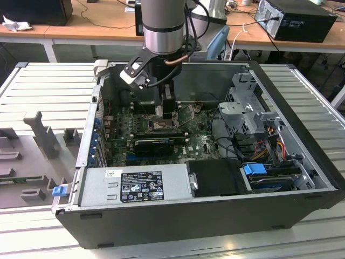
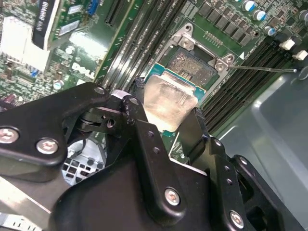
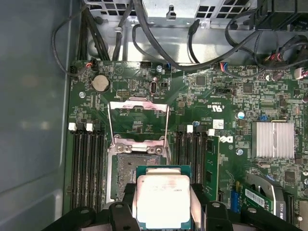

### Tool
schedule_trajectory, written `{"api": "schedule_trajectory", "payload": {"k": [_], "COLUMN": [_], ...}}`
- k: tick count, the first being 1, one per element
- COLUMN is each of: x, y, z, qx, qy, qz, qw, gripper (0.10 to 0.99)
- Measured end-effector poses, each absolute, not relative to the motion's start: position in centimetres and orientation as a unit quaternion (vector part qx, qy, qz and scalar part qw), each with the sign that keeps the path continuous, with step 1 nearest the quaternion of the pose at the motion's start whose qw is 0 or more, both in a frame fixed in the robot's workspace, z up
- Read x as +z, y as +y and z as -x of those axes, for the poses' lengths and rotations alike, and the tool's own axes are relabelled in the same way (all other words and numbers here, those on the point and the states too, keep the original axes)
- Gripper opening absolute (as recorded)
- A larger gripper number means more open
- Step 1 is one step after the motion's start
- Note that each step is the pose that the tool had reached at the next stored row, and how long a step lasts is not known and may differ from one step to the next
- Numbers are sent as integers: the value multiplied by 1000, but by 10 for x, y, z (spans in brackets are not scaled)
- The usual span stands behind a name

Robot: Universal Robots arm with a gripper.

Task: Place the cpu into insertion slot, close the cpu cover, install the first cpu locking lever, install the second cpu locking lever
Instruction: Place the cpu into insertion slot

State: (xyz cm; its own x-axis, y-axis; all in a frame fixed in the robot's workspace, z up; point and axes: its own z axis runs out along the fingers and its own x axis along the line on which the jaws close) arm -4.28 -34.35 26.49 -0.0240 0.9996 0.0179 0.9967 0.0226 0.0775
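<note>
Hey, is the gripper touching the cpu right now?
Touching. In the first wrist view the gripper has a finger flush against each of two opposite sides of the cpu, with no gap on either side.

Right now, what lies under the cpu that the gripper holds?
In the first wrist view the open insertion slot lies under the cpu, held by the gripper. The part that shows is empty; the part right below the chip is hidden.
</note>
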Motion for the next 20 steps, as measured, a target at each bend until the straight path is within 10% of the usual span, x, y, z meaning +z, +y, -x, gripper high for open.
{"api": "schedule_trajectory", "payload": {"k": [20], "x": [225], "y": [-330], "z": [46], "qx": [33], "qy": [710], "qz": [-703], "qw": [20], "gripper": [529]}}
